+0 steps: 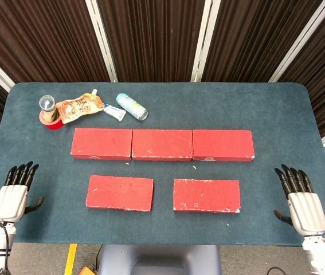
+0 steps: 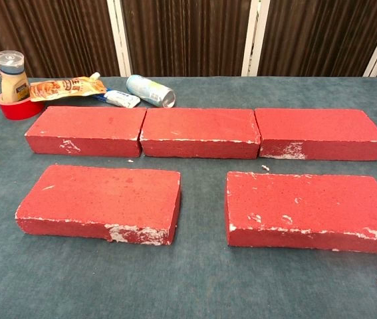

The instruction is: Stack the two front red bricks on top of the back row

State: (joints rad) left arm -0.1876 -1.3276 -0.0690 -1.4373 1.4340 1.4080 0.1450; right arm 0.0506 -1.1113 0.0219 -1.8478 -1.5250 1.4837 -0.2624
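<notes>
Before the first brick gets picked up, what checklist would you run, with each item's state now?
1. Left hand free: ok, holds nothing, fingers apart.
2. Right hand free: ok, holds nothing, fingers apart.
3. Front left brick and front right brick reachable: ok, both flat on the table, apart, nothing on them.
4. Back row ready: ok, three bricks end to end, tops bare.
5. Clutter clear of the back row: ok, can, pouch and jar lie behind it.
6. Brick weight within grip: cannot tell.
</notes>
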